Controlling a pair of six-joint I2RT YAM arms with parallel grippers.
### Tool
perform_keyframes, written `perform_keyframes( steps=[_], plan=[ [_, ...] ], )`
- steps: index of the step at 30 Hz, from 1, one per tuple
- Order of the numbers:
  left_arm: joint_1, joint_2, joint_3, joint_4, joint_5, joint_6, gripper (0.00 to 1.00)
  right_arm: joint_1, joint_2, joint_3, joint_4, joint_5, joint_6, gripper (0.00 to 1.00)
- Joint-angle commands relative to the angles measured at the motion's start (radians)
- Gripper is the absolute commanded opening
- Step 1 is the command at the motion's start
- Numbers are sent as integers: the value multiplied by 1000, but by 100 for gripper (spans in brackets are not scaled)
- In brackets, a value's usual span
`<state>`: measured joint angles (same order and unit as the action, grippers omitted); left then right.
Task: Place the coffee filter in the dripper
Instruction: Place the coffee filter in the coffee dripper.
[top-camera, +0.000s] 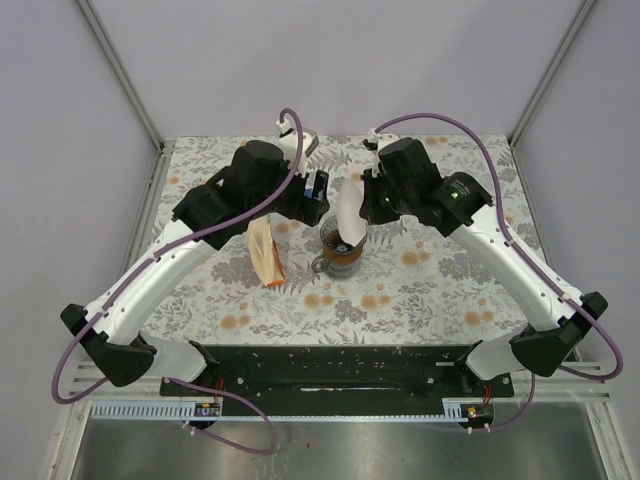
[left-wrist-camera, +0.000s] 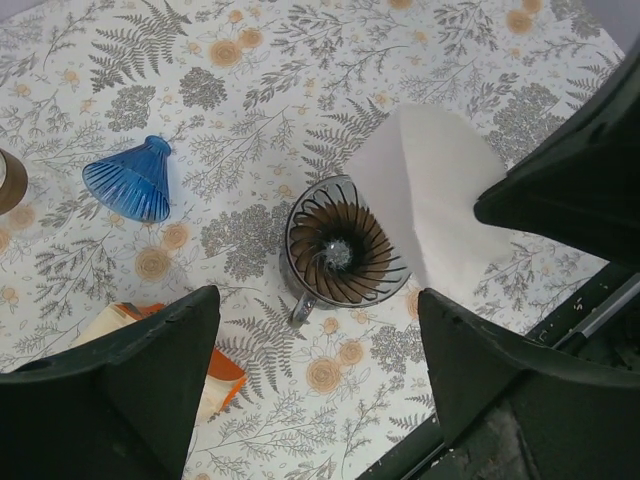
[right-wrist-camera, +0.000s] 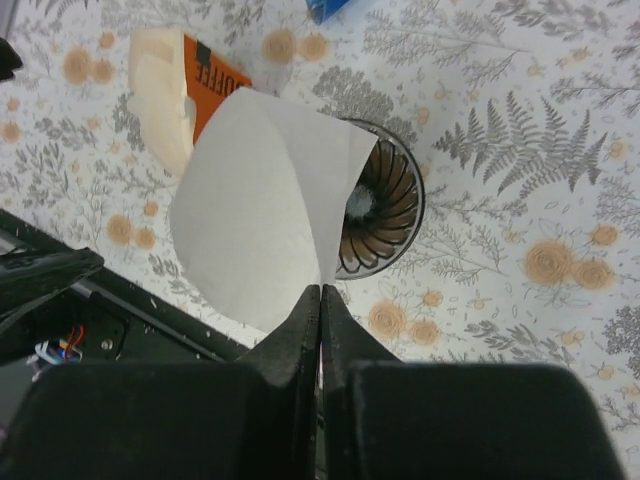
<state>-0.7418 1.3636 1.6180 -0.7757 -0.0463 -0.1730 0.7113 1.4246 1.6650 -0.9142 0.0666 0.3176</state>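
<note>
The white paper coffee filter (right-wrist-camera: 260, 220) hangs partly opened over the glass dripper (right-wrist-camera: 385, 205), and my right gripper (right-wrist-camera: 321, 290) is shut on its corner. From the top, the coffee filter (top-camera: 350, 212) stands just above the dripper (top-camera: 338, 250), with the right gripper (top-camera: 365, 215) beside it. My left gripper (left-wrist-camera: 315, 370) is open and empty, hovering on the left side of the dripper (left-wrist-camera: 340, 245), apart from the coffee filter (left-wrist-camera: 430, 195). The left gripper (top-camera: 318, 195) sits left of the filter in the top view.
An orange-and-cream filter packet (top-camera: 268, 255) lies left of the dripper, and the same filter packet (right-wrist-camera: 170, 90) shows in the right wrist view. A blue ribbed dripper (left-wrist-camera: 135, 180) lies on its side farther back. A brown object (left-wrist-camera: 8, 180) shows at the left edge.
</note>
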Motion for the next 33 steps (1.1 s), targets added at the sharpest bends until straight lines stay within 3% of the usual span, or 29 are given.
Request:
perform_keyframes(
  steps=[1, 15, 33],
  plan=[
    [4, -24, 17, 4, 72, 26, 85, -18, 52, 79, -161, -140, -25, 0],
    [10, 49, -63, 87, 68, 15, 89, -88, 221, 151, -209, -292, -77, 0],
    [71, 170, -130, 139, 72, 0, 84, -153, 396, 223, -186, -349, -117, 2]
  ],
)
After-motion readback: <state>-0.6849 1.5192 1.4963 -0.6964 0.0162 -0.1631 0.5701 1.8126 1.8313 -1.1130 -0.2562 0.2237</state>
